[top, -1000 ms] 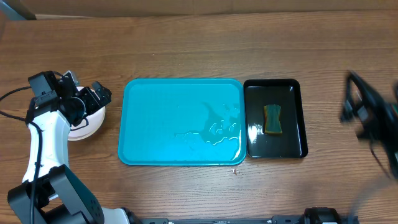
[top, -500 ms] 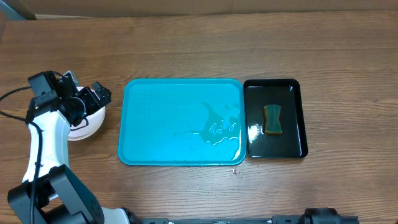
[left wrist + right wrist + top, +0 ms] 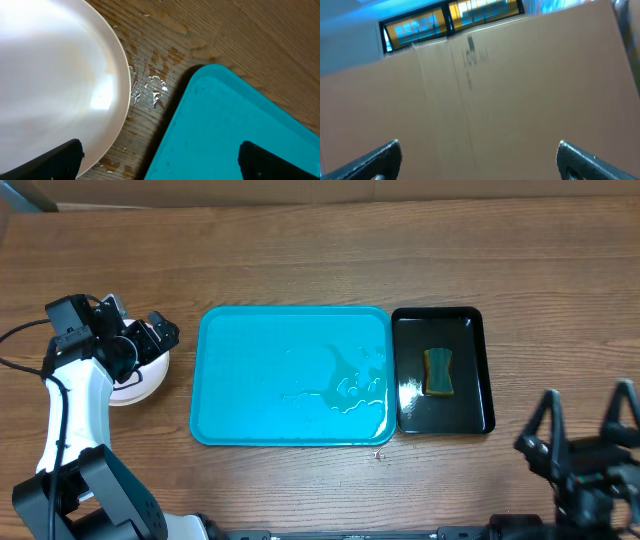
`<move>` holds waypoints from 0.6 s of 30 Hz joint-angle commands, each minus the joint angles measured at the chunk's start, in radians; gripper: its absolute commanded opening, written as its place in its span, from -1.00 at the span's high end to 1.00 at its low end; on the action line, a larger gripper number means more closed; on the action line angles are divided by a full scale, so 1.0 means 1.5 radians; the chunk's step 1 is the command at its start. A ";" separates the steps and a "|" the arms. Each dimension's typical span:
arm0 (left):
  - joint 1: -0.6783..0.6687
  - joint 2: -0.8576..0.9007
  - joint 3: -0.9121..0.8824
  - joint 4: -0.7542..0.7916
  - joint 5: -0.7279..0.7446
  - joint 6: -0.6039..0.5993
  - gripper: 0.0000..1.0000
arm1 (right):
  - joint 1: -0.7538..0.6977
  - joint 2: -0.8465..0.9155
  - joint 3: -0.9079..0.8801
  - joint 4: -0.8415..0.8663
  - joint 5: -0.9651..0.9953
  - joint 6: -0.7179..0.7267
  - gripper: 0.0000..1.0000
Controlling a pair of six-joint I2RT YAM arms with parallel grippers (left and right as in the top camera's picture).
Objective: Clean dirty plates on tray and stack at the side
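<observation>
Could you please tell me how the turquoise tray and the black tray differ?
The turquoise tray is wider and holds only water droplets; the black tray is narrower, glossy, and holds a sponge. Both are rounded rectangles with raised rims, lying side by side.

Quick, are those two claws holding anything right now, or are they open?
The left gripper is open, holding nothing, over the edge of the plate beside the tray.
The right gripper is open, holding nothing.
</observation>
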 commanded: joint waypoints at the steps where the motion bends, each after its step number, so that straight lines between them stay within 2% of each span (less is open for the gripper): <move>1: -0.001 -0.005 -0.003 0.001 -0.004 0.017 -0.99 | -0.001 -0.007 -0.086 0.037 -0.012 -0.001 -1.00; 7: -0.001 -0.005 -0.003 0.001 -0.004 0.017 -0.99 | -0.001 -0.008 -0.235 0.115 -0.017 0.002 -1.00; 11: -0.001 -0.005 -0.003 0.001 -0.004 0.017 -0.99 | -0.001 -0.008 -0.281 0.130 -0.022 0.002 -1.00; 18: -0.001 -0.005 -0.003 0.001 -0.004 0.017 -1.00 | -0.001 -0.008 -0.283 -0.003 -0.022 0.002 -1.00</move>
